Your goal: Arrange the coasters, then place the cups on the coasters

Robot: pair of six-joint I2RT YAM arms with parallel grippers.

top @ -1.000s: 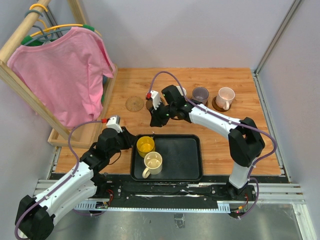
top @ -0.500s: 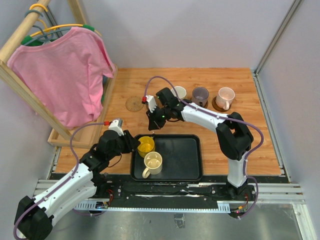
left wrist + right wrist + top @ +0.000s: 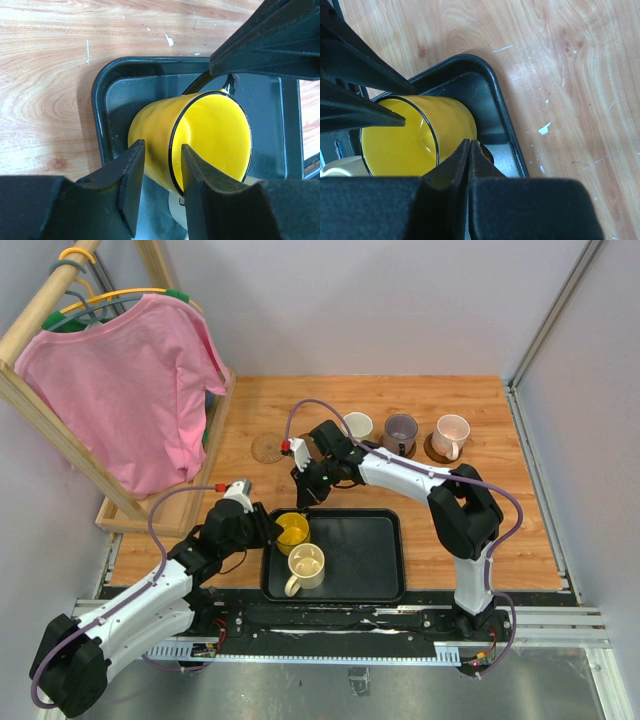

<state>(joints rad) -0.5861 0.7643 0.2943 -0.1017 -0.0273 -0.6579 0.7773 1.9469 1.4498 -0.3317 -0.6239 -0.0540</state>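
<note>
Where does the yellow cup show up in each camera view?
Top external: yellow cup at the black tray's far-left corner.
Left wrist: yellow cup at centre.
Right wrist: yellow cup at lower left.
Shared landmark: the black tray's rounded corner beside the cup.

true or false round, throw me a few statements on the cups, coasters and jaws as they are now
1. The yellow cup is in the tray. True.
2. The cream cup sits on a coaster. False: it is in the tray too.
3. The pink cup stands on a dark coaster. True.
4. The right jaws are wide open. False: they are shut.
5. The tan coaster holds a cup. False: it is bare.
</note>
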